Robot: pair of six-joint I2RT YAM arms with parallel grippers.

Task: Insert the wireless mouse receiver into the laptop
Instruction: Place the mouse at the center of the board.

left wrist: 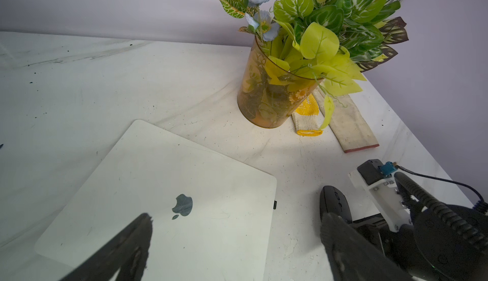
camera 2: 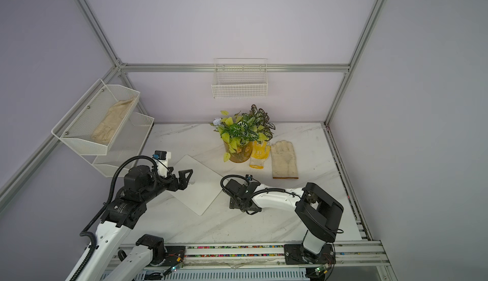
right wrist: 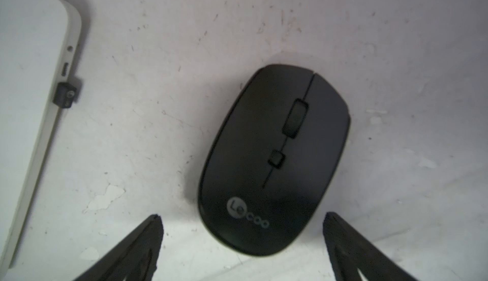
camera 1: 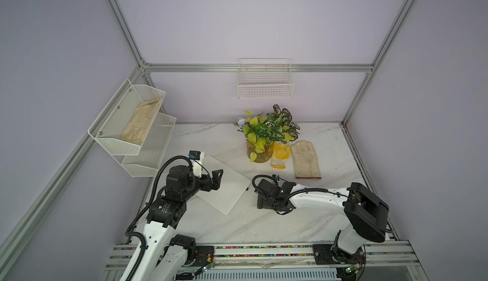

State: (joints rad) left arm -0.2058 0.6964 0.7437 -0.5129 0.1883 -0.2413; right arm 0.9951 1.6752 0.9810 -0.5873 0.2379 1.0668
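Wireless mouse receiver (right wrist: 66, 94) juts from laptop (right wrist: 26, 55) side edge, left of right-wrist frame, stub square to edge (seemingly seated). Right gripper (right wrist: 242, 216), jaws apart, empty over mouse (right wrist: 274, 147), is nearer; left gripper (left wrist: 237, 216) apart above lid.

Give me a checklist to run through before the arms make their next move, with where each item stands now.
1. The wireless mouse receiver sits plugged into the laptop, no metal plug showing: ok.
2. The right gripper is open and empty: ok.
3. The left gripper is open and empty, over the laptop: ok.
4. The black mouse lies apart from the laptop: ok.
5. Right gripper's clearance above the mouse: cannot tell.
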